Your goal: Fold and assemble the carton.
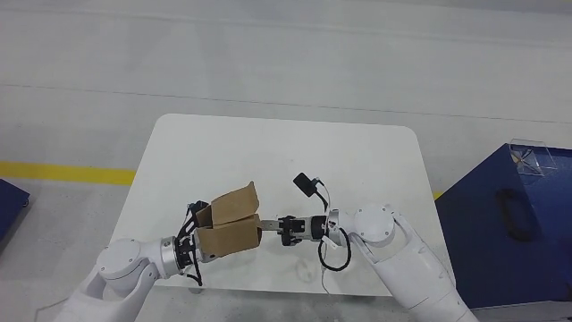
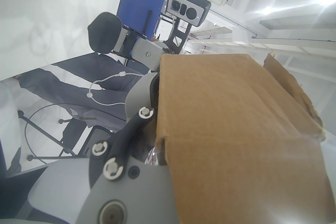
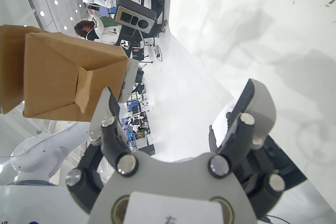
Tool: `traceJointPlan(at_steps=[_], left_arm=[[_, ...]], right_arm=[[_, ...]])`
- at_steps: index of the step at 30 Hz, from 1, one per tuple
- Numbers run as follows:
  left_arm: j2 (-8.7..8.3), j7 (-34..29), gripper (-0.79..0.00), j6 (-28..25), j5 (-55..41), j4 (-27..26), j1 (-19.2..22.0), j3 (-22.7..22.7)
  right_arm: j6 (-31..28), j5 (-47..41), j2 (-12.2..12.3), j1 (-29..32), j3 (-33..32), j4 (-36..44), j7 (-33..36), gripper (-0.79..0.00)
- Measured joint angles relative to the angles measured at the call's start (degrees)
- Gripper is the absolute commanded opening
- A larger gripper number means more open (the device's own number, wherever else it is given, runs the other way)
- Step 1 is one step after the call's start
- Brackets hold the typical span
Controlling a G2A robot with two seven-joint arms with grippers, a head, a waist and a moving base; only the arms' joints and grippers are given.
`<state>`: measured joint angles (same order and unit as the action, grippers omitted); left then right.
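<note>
A brown carton (image 1: pixel 229 233) hangs well above the white table (image 1: pixel 357 156) near its front left, with one flap (image 1: pixel 236 201) standing open toward the back. My left gripper (image 1: pixel 198 233) is at the carton's left end and is shut on a carton wall; in the left wrist view the carton (image 2: pixel 236 125) hides one finger of that gripper (image 2: pixel 157 93). My right gripper (image 1: pixel 270 225) points at the carton's right end and is open. In the right wrist view one fingertip (image 3: pixel 109 99) sits close beside the folded end flaps of the carton (image 3: pixel 65 72); nothing lies between the fingers of the gripper (image 3: pixel 178 89).
The table's front edge runs close under both arms. A blue sloped stand (image 1: pixel 514 224) sits off the table's right side. The back and right of the tabletop are bare.
</note>
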<state>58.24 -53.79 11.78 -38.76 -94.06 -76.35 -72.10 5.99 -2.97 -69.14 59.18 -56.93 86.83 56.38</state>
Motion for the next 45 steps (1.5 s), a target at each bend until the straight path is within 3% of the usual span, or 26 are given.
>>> traceJointPlan(at_steps=[14,21,25,28,31,45], left_arm=[[-0.05,0.3,-0.785,-0.9,0.0,-0.4,-1.3,-0.3],[0.02,1.0,-0.785,-2.3,0.6,-0.9,-1.8,-0.1],[0.03,1.0,-0.785,-2.3,0.6,-0.9,-1.8,-0.1],[0.02,1.0,-0.785,-2.3,0.6,-0.9,-1.8,-0.1],[0.02,1.0,-0.785,-2.3,0.6,-0.9,-1.8,-0.1],[-0.08,2.2,-0.785,-1.0,1.6,-0.9,-1.7,0.1]], right_arm=[[-1.8,-1.0,0.0,-0.2,-0.6,0.2,-3.2,0.000],[-6.9,-5.0,1.6,3.5,-11.7,2.5,-11.1,0.000],[-9.1,-2.2,2.5,8.7,-19.5,6.6,-22.2,0.000],[-10.4,2.0,2.9,11.7,-22.2,9.8,-26.0,0.000],[-10.4,5.4,3.1,12.0,-22.5,10.4,-25.8,0.000],[-10.4,4.0,3.1,12.0,-22.4,10.4,-25.8,0.000]])
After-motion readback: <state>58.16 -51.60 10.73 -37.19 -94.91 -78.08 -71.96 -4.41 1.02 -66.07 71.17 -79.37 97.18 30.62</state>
